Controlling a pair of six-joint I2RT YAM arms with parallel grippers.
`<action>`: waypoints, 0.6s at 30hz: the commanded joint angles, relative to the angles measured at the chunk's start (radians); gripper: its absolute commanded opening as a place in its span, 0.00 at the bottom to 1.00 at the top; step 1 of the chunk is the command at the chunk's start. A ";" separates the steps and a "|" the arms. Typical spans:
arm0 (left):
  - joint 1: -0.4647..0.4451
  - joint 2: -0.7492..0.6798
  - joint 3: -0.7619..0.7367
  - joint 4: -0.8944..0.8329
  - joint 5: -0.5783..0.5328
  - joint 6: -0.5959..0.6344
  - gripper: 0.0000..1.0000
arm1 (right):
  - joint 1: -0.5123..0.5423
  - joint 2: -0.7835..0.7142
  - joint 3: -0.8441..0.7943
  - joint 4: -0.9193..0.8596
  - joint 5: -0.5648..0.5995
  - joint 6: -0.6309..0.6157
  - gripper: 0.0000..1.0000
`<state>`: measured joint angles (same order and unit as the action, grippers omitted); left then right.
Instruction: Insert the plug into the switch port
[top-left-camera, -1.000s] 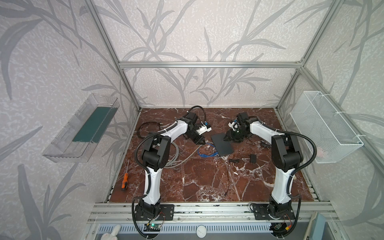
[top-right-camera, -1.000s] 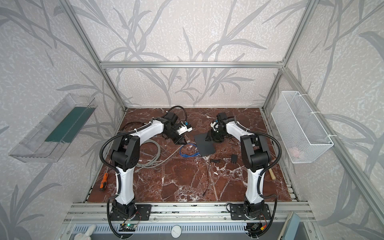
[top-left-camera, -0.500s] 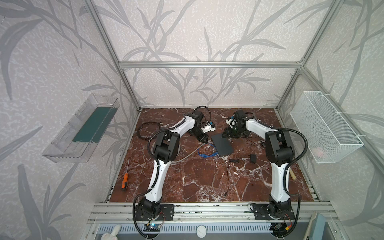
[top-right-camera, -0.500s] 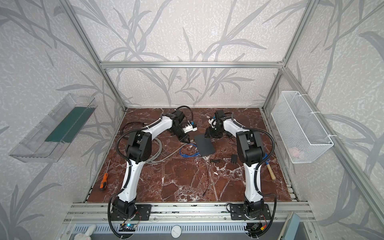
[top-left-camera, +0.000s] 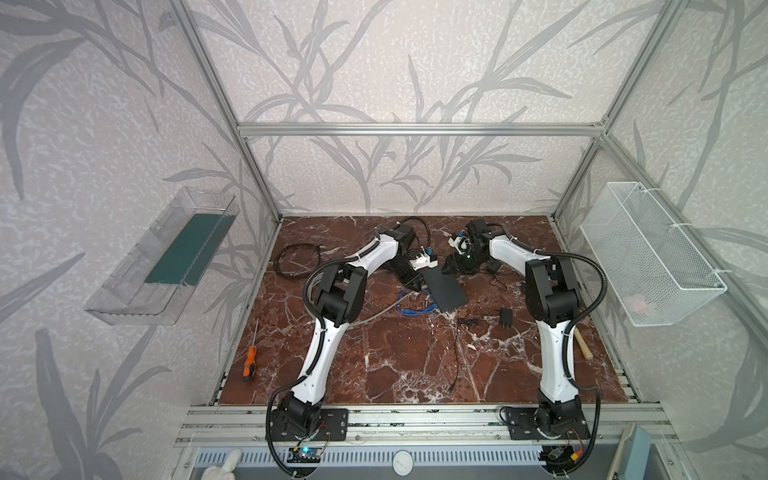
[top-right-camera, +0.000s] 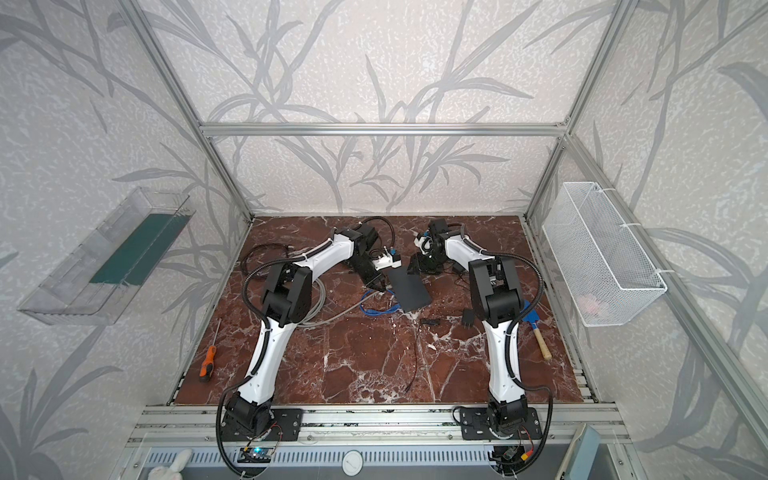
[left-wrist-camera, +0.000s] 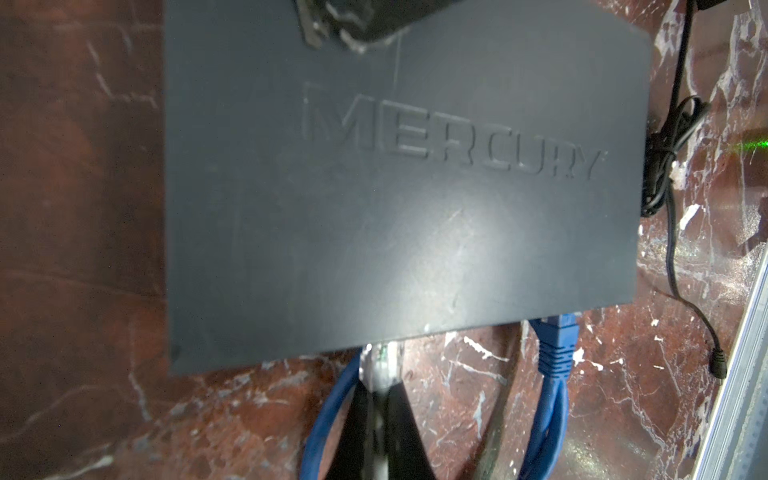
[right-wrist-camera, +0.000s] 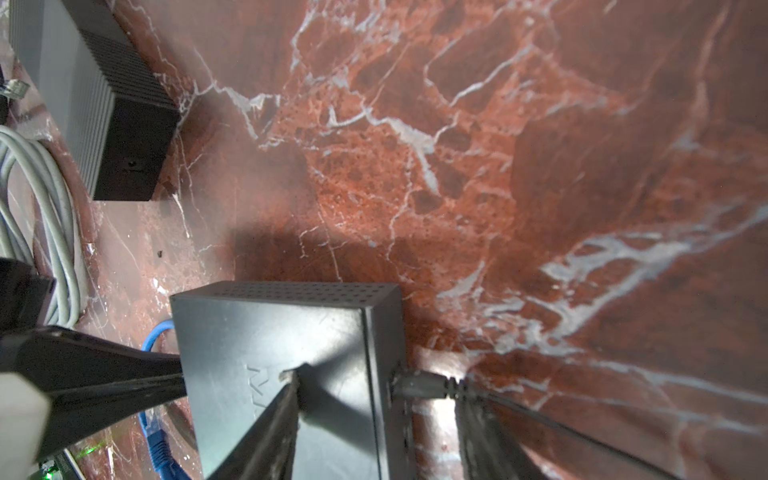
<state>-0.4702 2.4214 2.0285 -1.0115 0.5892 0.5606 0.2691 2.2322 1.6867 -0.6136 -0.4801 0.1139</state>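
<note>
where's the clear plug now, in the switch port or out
At the port; whether seated, cannot tell. In the left wrist view the left gripper holds the clear plug against the switch edge, its front hidden.

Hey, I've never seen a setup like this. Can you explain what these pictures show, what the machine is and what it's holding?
You are seeing two robot arms, the left arm and the right arm, bolted to the near edge of a marble-patterned table. Both top views look down on the whole scene from one camera head above. The two close-ups come from cameras on the arms' wrists. In the middle lies a black network switch; a blue cable seems plugged into it. The left gripper is shut on a clear plug right at the switch's port edge. The right gripper is open, one finger over the switch's top. An orange screwdriver lies near the table's left edge.
</note>
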 joint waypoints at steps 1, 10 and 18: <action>0.003 -0.002 0.005 0.015 0.033 -0.002 0.03 | 0.019 0.021 -0.018 -0.044 -0.022 -0.048 0.59; 0.011 -0.042 -0.063 0.047 0.126 -0.030 0.03 | 0.010 -0.014 -0.085 -0.027 -0.036 -0.010 0.59; 0.005 -0.089 -0.137 0.103 0.135 -0.060 0.03 | 0.010 -0.015 -0.111 -0.015 -0.038 0.057 0.59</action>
<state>-0.4564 2.3856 1.9137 -0.9211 0.6907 0.5049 0.2749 2.2044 1.6184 -0.5659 -0.5312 0.1360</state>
